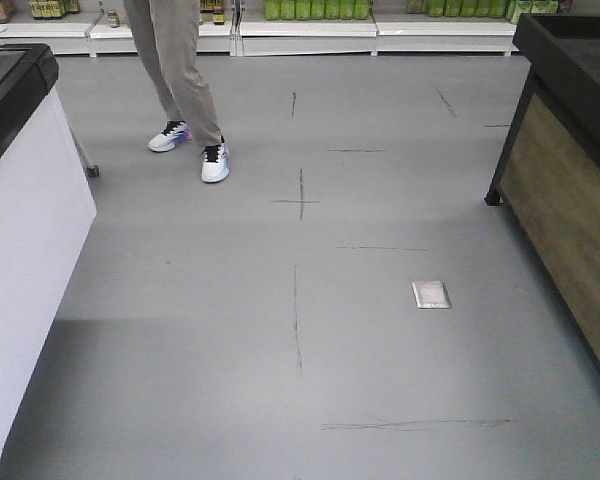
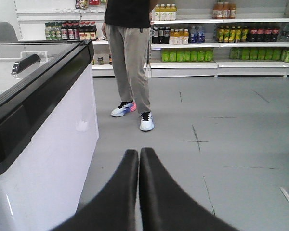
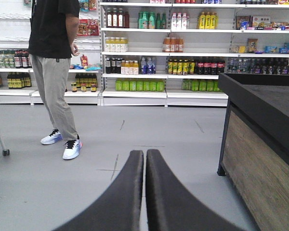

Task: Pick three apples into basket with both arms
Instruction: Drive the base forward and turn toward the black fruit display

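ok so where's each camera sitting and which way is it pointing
Exterior front: on the robot's front, angled down at the grey floor; no robot parts show.
Left wrist: behind the shut left gripper, facing forward past the white freezer.
Right wrist: behind the shut right gripper, facing the drink shelves.
All three share the standing person.

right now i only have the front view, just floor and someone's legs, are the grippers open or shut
observer: left gripper is shut, nothing in it
operator: and the right
observer: right gripper is shut too, empty
operator: anything to pick up in the wrist views
observer: no, only tall drink shelves behind the person
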Controlling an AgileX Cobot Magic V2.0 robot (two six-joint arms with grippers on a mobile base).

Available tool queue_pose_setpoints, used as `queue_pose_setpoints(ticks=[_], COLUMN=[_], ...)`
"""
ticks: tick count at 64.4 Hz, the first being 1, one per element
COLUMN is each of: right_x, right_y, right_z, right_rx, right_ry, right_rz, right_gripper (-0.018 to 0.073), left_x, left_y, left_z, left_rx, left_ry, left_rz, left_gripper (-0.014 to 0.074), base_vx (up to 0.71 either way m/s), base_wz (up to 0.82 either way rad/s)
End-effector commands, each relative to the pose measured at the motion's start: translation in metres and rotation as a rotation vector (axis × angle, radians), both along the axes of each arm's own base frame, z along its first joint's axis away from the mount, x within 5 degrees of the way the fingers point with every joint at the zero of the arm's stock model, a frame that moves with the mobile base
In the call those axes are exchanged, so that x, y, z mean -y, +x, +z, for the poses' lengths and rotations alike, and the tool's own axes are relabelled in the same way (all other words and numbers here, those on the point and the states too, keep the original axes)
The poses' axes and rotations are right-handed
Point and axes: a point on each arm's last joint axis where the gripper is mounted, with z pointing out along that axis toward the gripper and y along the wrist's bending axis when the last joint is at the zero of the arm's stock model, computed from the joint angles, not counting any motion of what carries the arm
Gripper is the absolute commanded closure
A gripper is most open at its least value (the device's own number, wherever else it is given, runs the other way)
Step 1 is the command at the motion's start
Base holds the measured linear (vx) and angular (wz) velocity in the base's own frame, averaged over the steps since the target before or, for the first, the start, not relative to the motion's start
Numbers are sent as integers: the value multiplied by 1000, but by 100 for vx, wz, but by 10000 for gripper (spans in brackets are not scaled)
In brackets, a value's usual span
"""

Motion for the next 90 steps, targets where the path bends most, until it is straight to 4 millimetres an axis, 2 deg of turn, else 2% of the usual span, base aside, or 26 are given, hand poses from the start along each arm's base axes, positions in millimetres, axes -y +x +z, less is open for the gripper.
queue_pose_setpoints(ticks=[1, 90], right_x=[0, 0], right_y=[-1, -1], right_z=[6, 6], right_rx=[81, 81], right_ry=[-9, -9], right_rz=[-3, -3], right_gripper=[567, 567], left_x=[0, 0], left_y=[-2, -2], left_z=[18, 18], left_rx=[122, 122], left_ry=[-3, -3], left_rz=[3, 3], left_gripper=[603, 603], base_vx=[5, 14], base_wz=[-2, -1])
